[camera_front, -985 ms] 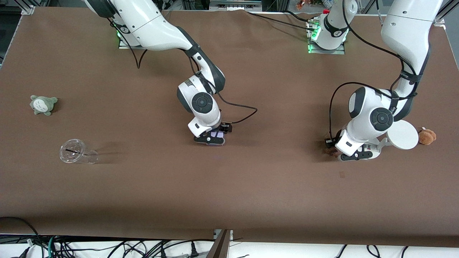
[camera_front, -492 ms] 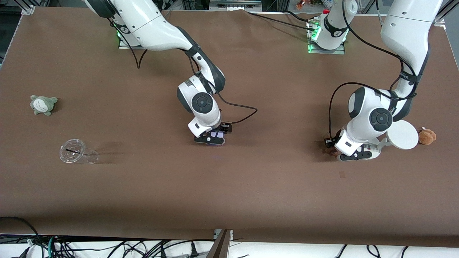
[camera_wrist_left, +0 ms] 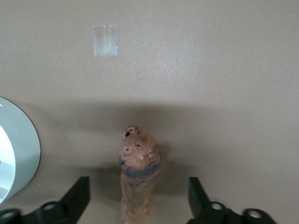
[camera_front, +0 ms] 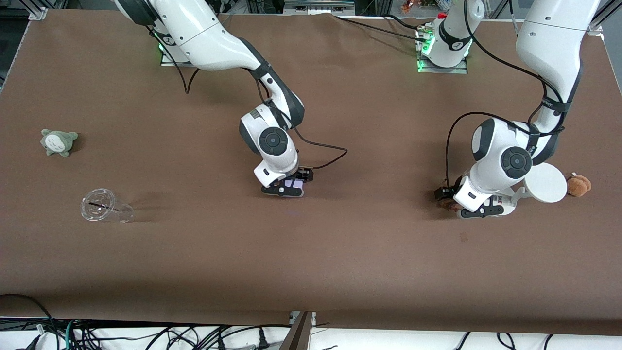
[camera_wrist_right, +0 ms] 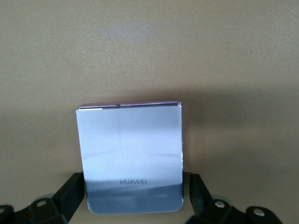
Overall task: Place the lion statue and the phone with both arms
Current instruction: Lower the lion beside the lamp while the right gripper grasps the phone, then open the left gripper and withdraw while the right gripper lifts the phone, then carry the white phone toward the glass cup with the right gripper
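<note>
The phone [camera_wrist_right: 131, 154], a pale lavender rectangle marked HUAWEI, lies between my right gripper's [camera_wrist_right: 135, 198] fingers near the middle of the table. The jaws stand wide at its edges, and a thin gap shows on one side. In the front view the phone [camera_front: 293, 183] is mostly under the right gripper [camera_front: 290, 186]. The lion statue [camera_wrist_left: 138, 158], reddish-brown with a dark band, sits midway between the wide-open fingers of my left gripper [camera_wrist_left: 138, 205], touching neither. In the front view the lion statue [camera_front: 444, 206] peeks out beside the left gripper [camera_front: 452, 206], toward the right arm's end.
A white stand with a disc [camera_front: 545, 183] and a brown plush [camera_front: 579, 185] sit beside the left gripper; the disc's rim shows in the left wrist view [camera_wrist_left: 14, 149]. A grey-green plush [camera_front: 59, 142] and a tipped clear cup [camera_front: 104, 206] lie toward the right arm's end. A small tape patch [camera_front: 463, 236] is on the cloth.
Both grippers have shifted very slightly toward the right arm's end of the table. The phone and the lion statue stay where they were.
</note>
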Robot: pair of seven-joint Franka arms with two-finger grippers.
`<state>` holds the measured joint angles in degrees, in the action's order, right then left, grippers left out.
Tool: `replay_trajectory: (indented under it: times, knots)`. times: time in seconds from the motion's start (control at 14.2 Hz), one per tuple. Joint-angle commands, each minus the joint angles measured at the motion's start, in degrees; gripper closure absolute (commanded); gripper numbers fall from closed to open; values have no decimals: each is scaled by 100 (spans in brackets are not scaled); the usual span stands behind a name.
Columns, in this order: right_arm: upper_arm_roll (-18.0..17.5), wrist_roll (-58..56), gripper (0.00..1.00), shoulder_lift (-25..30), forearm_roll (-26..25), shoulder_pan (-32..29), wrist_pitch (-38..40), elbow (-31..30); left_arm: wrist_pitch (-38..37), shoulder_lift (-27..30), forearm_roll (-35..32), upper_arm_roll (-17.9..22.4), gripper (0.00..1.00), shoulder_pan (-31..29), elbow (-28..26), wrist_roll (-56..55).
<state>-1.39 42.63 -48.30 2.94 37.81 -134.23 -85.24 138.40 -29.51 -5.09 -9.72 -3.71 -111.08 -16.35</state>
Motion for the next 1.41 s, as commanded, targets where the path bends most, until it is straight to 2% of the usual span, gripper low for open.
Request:
replay_trajectory:
  times: [0.0,0.07,0.14,0.21,0.28,0.42,0.56,0.7,0.84,0.98,1.06,1.2,1.34]
  knots:
    - [7,-9,0,-48,-30,-10,-129,78,-793,663,-62,-197,0,-69,-2,105]
    - [7,8,9,-48,-30,-10,-155,69,-1232,1049,-62,-223,0,-69,-1,123]
    - [7,0,36,-48,-22,-19,-156,78,-1724,1557,-62,-223,0,-43,-1,123]
    - [7,-18,53,-48,-22,-19,-164,78,-2225,1971,-62,-223,0,-42,16,140]
    - [7,-53,59,-39,-22,-19,-164,86,-2630,2332,-62,-223,0,-60,121,158]
    - [68,-149,59,40,-39,-89,-69,217,-3535,2704,-62,-189,0,-78,602,220]
    - [77,-534,59,180,-30,-378,168,262,-4773,2714,-45,-179,0,-86,1567,324]
    - [77,-1008,59,382,-21,-712,650,262,-5339,2792,8,-162,0,-156,2027,448]
    - [129,-1623,59,602,-22,-1072,1108,236,-5420,3161,121,-153,0,-480,1933,474]
    - [383,-2098,59,787,-30,-1389,1652,184,-5482,3249,411,-153,0,-797,1880,562]
    - [585,-2388,59,848,-22,-1477,1785,140,-5360,3337,430,-162,0,-816,1688,615]
    - [963,-2907,60,1050,40,-1618,1735,-228,-5140,3477,439,-153,0,-816,1495,650]
    - [1088,-3102,60,1060,49,-1915,1699,-309,-4929,3653,465,-153,0,-877,1212,659]
